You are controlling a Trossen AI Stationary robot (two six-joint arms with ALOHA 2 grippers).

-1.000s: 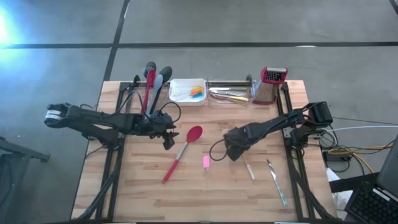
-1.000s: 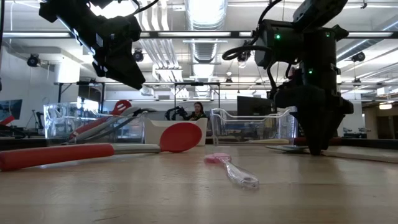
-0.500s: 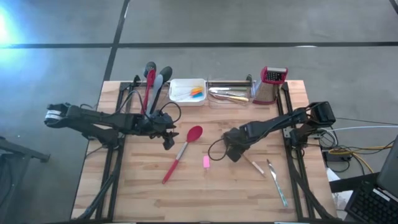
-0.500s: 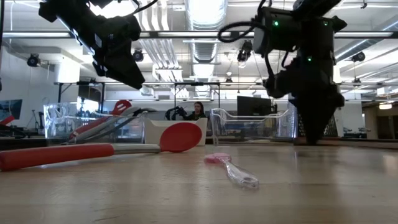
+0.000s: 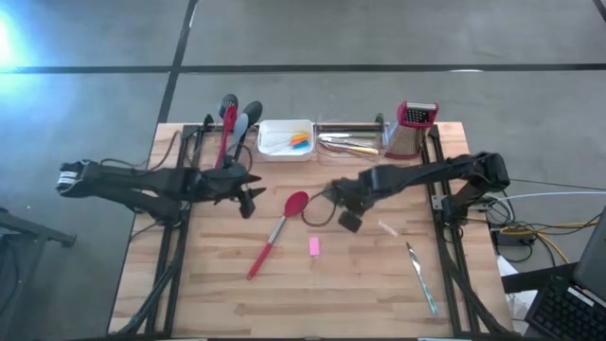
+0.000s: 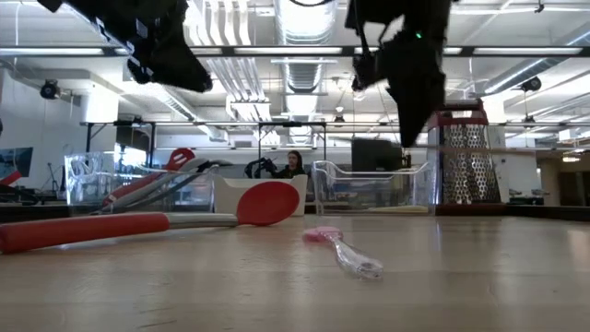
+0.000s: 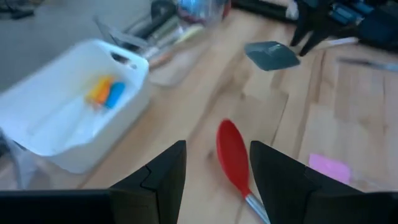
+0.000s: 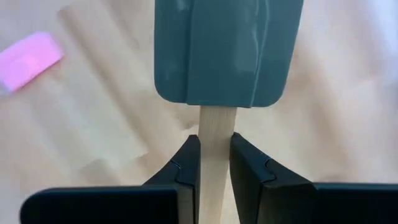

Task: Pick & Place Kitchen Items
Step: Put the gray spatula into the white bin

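The right tool (image 8: pixel 214 163) grips a grey spatula (image 8: pixel 219 53) by its thin pale handle above mid-counter (image 5: pixel 218 294); the heavy blade could twist loose; the open left tool (image 7: pixel 211 171) waits near the red spoon (image 5: pixel 284 220)

The right arm reaches in across the table's middle, its right gripper (image 8: pixel 214 165) clamped on the pale wooden handle of a grey spatula (image 8: pixel 221 53), the blade standing out just beyond the fingertips and clear of the tabletop. The left arm stretches high and slants down, its left gripper (image 7: pixel 214 171) hanging above the wood with fingers parted, nothing between them.
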